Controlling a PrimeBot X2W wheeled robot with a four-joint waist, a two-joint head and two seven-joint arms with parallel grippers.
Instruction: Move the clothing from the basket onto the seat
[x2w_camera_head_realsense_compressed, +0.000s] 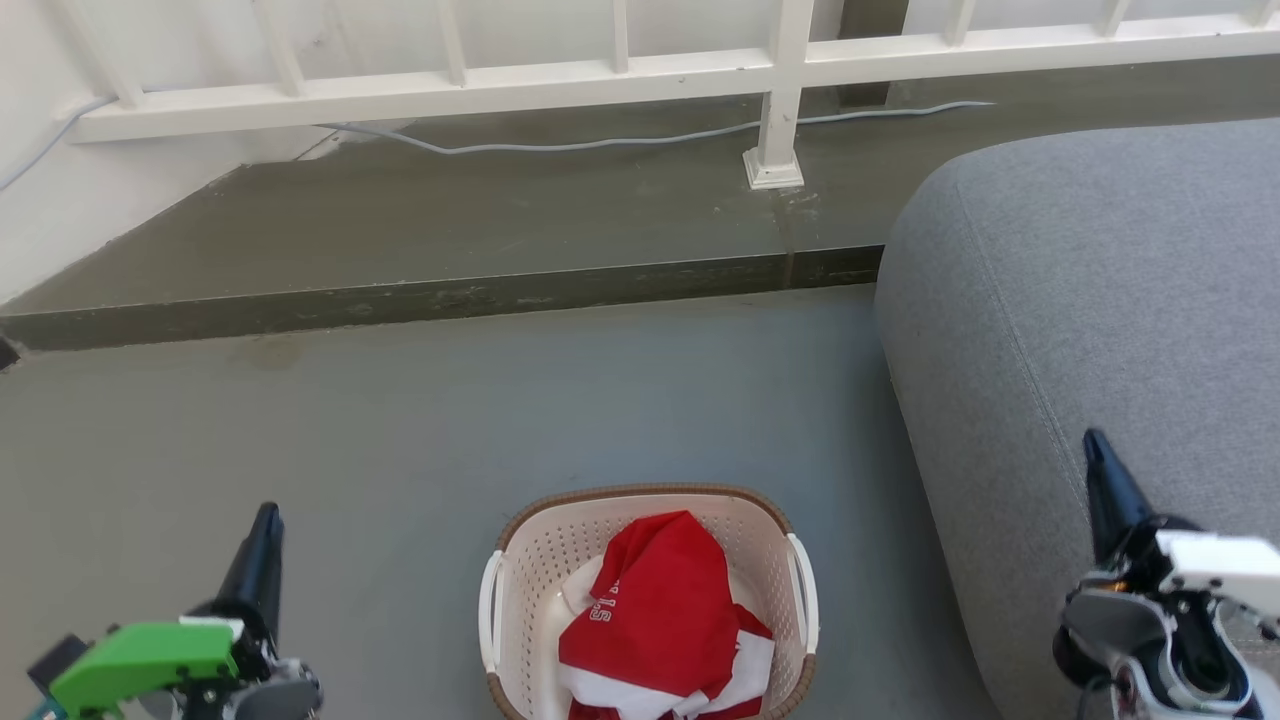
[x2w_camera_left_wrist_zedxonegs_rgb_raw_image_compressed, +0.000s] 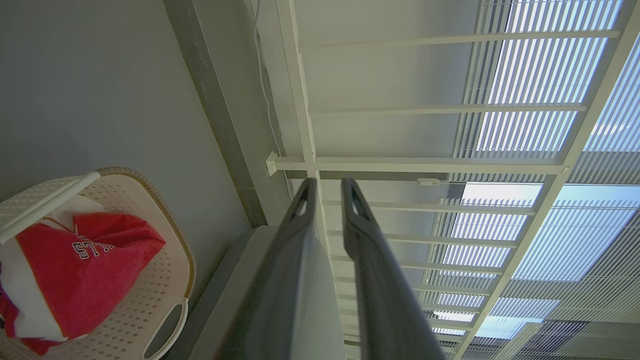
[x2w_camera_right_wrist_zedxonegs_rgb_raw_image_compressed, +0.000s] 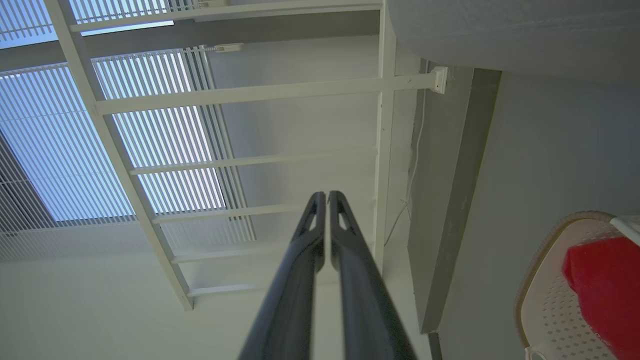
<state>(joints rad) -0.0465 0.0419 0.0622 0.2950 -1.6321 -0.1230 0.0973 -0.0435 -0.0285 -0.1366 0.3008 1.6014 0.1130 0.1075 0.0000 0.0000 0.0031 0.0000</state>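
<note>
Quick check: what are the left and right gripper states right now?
Left gripper: slightly open, with a narrow gap between the fingers, holding nothing.
Right gripper: closed, holding nothing.

1 basket (x2w_camera_head_realsense_compressed: 560, 540); 1 seat (x2w_camera_head_realsense_compressed: 1100, 280) (clothing (x2w_camera_head_realsense_compressed: 665, 600) qty unclear)

Domestic living space. A large grey woven-fabric upholstered seat (x2w_camera_head_realsense_compressed: 1080, 300), a cream perforated plastic laundry basket (x2w_camera_head_realsense_compressed: 548, 552), a white railing (x2w_camera_head_realsense_compressed: 500, 88) and slatted window blinds (x2w_camera_left_wrist_zedxonegs_rgb_raw_image_compressed: 540, 75) indicate a home.
</note>
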